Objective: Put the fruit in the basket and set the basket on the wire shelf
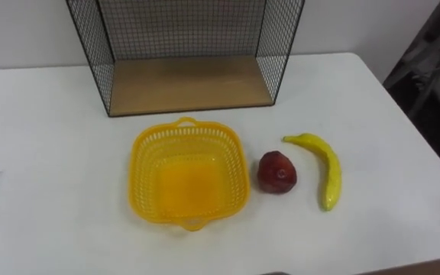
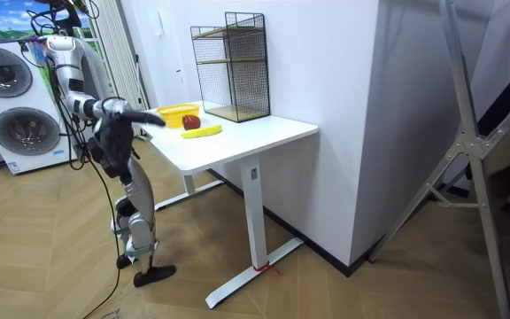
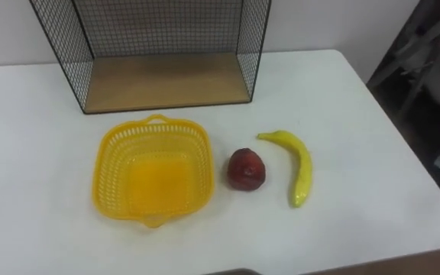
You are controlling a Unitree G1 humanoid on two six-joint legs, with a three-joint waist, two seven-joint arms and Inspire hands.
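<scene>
While the robot stands at the long side of the table (image 1: pixel 52 153) with what seems its right hand (image 2: pixel 151 118) held over the edge — fingers unreadable — the yellow basket (image 1: pixel 147 172) sits empty before the wire shelf (image 1: pixel 189 84), apple (image 1: pixel 277 172) just beside it, banana (image 1: pixel 329 172) farther right.

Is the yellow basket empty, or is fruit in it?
Empty: the basket shows its bare bottom, and the red fruit and banana lie on the table right of it.
</scene>
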